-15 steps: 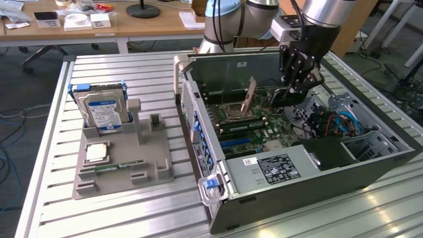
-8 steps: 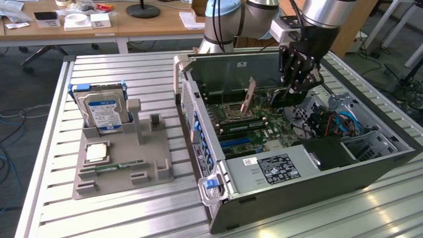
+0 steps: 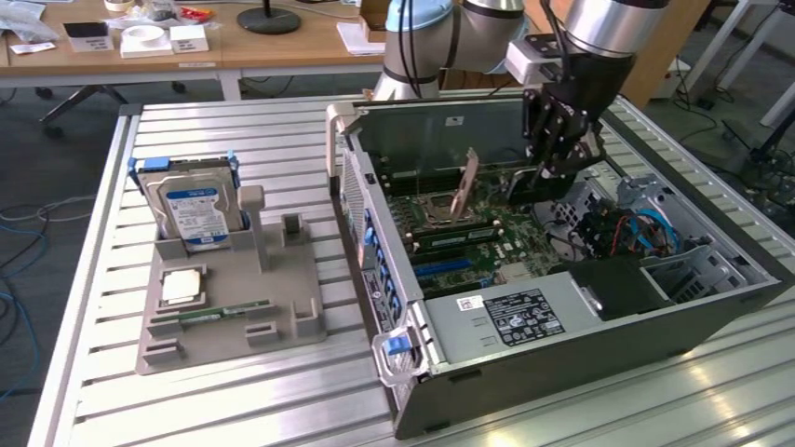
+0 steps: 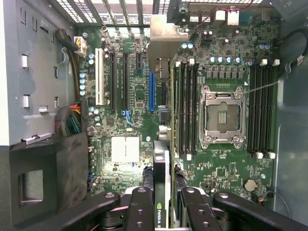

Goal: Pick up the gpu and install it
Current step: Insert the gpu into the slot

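Hanging inside the open grey metal computer case [image 3: 584, 358], the black two-fingered gripper [image 4: 163, 195] has its jaws closed narrowly on the gpu [image 4: 160, 163], a thin black-shrouded card with a silvery end bracket, held on edge. The card's long axis runs parallel to the long blue slot [image 4: 151, 91] on the green motherboard [image 4: 127, 120], just beside it on the memory side. Whether the card touches the board I cannot tell.

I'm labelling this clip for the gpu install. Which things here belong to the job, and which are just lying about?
In the job: gpu, gripped edge-on in the pincer; motherboard with its blue slot; open computer case.
Lying about: hard drive, processor chip and memory stick, all on the grey holder.
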`<state>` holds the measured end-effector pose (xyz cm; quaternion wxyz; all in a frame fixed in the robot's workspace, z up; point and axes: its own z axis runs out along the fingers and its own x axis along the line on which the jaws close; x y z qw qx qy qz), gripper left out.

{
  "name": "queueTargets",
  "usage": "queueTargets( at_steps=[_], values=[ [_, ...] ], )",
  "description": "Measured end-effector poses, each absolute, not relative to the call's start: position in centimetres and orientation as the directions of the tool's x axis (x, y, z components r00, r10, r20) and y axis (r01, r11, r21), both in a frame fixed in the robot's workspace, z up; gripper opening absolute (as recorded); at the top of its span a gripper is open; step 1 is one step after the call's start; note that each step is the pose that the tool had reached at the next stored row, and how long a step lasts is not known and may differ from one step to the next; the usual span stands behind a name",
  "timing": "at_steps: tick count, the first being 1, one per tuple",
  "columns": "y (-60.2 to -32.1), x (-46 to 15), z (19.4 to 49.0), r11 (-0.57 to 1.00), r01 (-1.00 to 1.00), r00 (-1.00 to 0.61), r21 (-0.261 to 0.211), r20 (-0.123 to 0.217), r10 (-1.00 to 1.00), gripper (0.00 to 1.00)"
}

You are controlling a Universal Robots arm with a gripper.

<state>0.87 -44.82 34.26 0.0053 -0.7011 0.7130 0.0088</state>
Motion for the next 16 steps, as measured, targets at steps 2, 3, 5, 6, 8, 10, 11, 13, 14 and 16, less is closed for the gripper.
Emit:
queueTargets(
  at_steps=[2, 3, 5, 6, 8, 10, 11, 13, 14, 16],
  values=[
    [-44.82, 0.82, 34.1, 0.017, -1.0, -0.017, 0.005, -0.02, -1.0, 0.27],
    [-44.82, 0.79, 34.01, 0.017, -1.0, -0.017, 0.005, -0.02, -1.0, 0.27],
    [-44.82, 0.72, 33.81, 0.017, -1.0, -0.017, 0.005, -0.02, -1.0, 0.27],
    [-44.82, 0.69, 33.71, 0.017, -1.0, -0.017, 0.005, -0.02, -1.0, 0.27],
    [-44.82, 0.63, 33.51, 0.017, -1.0, -0.017, 0.005, -0.02, -1.0, 0.27],
    [-44.82, 0.6, 33.35, 0.017, -1.0, -0.017, 0.004, -0.02, -1.0, 0.27],
    [-44.82, 0.58, 33.28, 0.017, -1.0, -0.017, 0.004, -0.02, -1.0, 0.27],
    [-44.82, 0.57, 33.25, 0.017, -1.0, -0.017, 0.005, -0.019, -1.0, 0.27],
    [-44.82, 0.57, 33.25, 0.017, -1.0, -0.017, 0.005, -0.019, -1.0, 0.27],
    [-44.82, 0.57, 33.22, 0.017, -1.0, -0.017, 0.004, -0.02, -1.0, 0.27]
  ],
)
